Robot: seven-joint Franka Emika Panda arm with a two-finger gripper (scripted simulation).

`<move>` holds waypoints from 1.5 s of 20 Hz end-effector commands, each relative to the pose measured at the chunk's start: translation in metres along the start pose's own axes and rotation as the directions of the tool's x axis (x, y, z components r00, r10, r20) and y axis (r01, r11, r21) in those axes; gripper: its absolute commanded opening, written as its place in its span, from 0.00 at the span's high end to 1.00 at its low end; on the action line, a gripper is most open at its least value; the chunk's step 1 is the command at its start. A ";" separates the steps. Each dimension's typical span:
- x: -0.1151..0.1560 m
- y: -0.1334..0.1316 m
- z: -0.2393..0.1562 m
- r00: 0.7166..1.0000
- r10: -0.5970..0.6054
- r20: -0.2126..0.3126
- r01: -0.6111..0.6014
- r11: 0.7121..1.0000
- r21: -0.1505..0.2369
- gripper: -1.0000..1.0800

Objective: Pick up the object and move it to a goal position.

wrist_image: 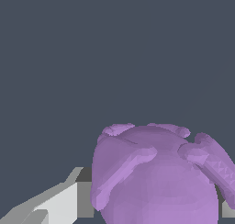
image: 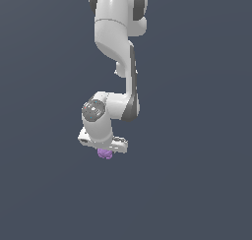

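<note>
The object (wrist_image: 156, 182) is a light-purple, lumpy roundish thing with raised ridges, and it fills the lower middle and right of the wrist view close up. My gripper (wrist_image: 158, 208) is shut on it: a white and grey finger (wrist_image: 59, 204) presses one side and a sliver of the other finger (wrist_image: 227, 209) shows at the opposite side. In the exterior view the object (image: 104, 154) sticks out just under the white hand of the gripper (image: 105, 149), with the fingers themselves hidden from that camera.
The white arm (image: 115, 42) comes down from the top of the exterior view and bends at the wrist (image: 96, 111). Only a flat dark blue-grey background (image: 197, 185) shows around it, with no other objects or edges.
</note>
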State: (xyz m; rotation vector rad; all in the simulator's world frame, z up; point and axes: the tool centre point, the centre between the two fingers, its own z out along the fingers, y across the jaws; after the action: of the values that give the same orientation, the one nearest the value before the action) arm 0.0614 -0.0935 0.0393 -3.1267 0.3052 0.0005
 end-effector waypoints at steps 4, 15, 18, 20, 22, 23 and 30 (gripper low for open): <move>0.000 0.000 -0.001 1.000 0.000 0.000 0.000 1.000 0.000 1.00; -0.003 -0.011 -0.046 1.000 0.000 0.000 0.000 1.000 0.000 1.00; -0.005 -0.017 -0.073 1.000 0.000 0.000 0.000 1.000 0.000 1.00; -0.006 -0.022 -0.094 1.000 0.000 0.000 0.000 1.000 0.000 1.00; -0.008 -0.027 -0.116 1.000 0.000 0.000 0.000 1.000 0.000 1.00; -0.008 -0.030 -0.128 1.000 0.000 0.000 0.000 1.000 0.000 1.00; -0.011 -0.047 -0.200 1.000 0.000 0.000 0.000 1.000 -0.001 1.00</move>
State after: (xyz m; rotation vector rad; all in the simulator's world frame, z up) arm 0.0599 -0.0488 0.2246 -3.1269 0.3052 -0.0019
